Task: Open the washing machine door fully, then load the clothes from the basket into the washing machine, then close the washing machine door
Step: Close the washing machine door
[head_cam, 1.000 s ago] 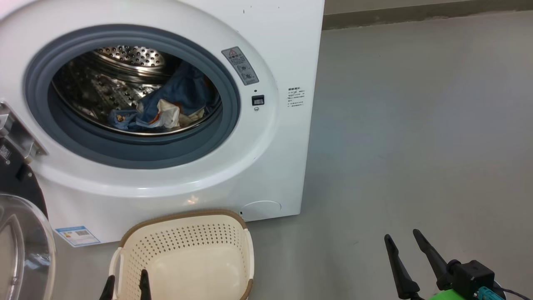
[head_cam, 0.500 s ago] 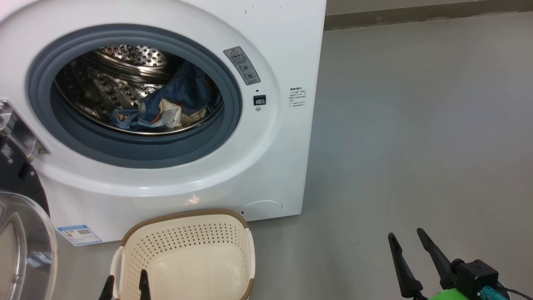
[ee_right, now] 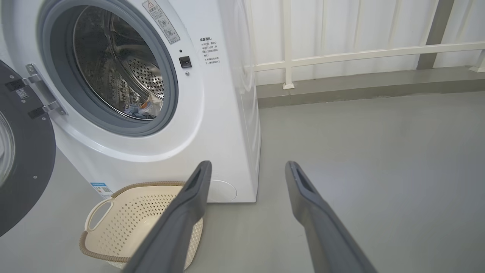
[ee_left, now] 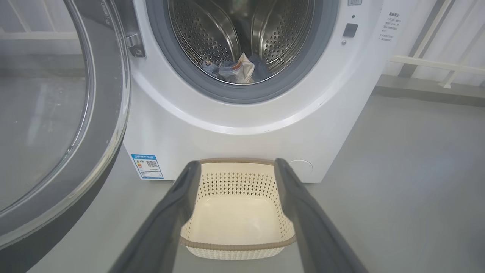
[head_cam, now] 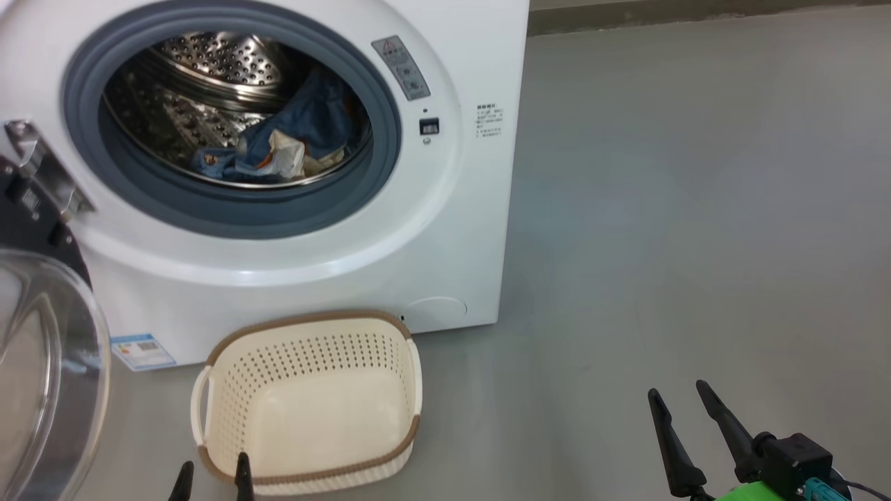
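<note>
Left wrist view had the left gripper (ee_left: pixel 237 163) at bottom centre, its two dark fingers spread wide and gripping nothing. Just past the tips, in the lower middle of the frame, sat the basket (ee_left: pixel 235 182) on the grey floor (ee_left: pixel 398 170), its cream bottom in plain sight. Above the basket stood the washing machine (ee_left: pixel 235 125). The clothes (ee_left: pixel 235 68) lay at the bottom of the steel drum (ee_left: pixel 280 30), top centre. The washing machine door (ee_left: pixel 57 113) hung swung open and took up the left side of the frame.

In the head view the left gripper (head_cam: pixel 214 463) showed as two fingertips at the bottom edge, left of centre, at the basket's (head_cam: pixel 313 355) near rim; whether they touched it I could not tell. The right gripper (head_cam: pixel 676 390) was at lower right, jaws also wide apart and holding nothing, well apart from the basket and over bare floor. The blue and cream clothes (head_cam: pixel 278 149) were inside the grey gasket (head_cam: pixel 230 223), upper left, with the door's (head_cam: pixel 42 362) glass bowl at the left edge.

The right wrist view put the right gripper (ee_right: pixel 248 163) at bottom centre, the basket (ee_right: pixel 144 184) at lower left, and a white railing (ee_right: pixel 341 53) across the upper right.
</note>
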Controlling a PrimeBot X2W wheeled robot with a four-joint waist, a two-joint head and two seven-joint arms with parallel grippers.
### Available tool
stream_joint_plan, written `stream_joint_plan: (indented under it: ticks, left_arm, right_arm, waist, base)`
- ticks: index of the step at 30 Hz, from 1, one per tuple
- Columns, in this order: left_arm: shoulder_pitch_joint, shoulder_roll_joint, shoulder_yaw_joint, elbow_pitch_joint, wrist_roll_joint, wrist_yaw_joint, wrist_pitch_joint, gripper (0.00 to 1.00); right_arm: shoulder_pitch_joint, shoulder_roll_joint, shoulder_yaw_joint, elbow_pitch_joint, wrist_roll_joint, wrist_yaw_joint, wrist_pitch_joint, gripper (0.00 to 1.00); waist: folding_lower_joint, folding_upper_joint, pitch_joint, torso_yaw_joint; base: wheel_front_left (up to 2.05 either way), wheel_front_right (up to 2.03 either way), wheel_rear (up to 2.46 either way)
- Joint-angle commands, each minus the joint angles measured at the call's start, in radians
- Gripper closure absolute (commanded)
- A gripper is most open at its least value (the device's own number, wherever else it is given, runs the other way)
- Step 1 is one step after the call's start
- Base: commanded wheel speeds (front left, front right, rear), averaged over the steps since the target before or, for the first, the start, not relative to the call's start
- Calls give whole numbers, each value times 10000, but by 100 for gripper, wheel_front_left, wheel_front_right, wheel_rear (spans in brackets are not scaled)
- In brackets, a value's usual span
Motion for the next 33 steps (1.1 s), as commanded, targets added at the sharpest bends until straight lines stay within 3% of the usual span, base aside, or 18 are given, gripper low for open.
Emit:
stream_joint_plan:
  ticks: [1,9,23,33]
  left_arm:
    - [-188,93,303,-174,58,41,-65,0]
    - [-251,93,325,-119,46,40,-65,0]
    - [-321,93,309,-92,85,24,-65,0]
    - [-343,93,491,-117,204,15,-65,0]
  right_arm:
    - [-166,-74,270,-258,-35,62,-49,0]
    - [-206,-73,324,-248,-25,62,-49,0]
    - [-265,-96,309,-237,-21,62,-49,0]
    - [-419,-246,444,-260,-41,62,-49,0]
  waist:
    - [0,0,5,-1]
    - [0,0,103,1]
    - [0,0,178,57]
    - [0,0,98,1192]
  base:
    - [-154,154,0]
    - [-92,92,0]
    - [-4,4,0]
    - [0,0,0]
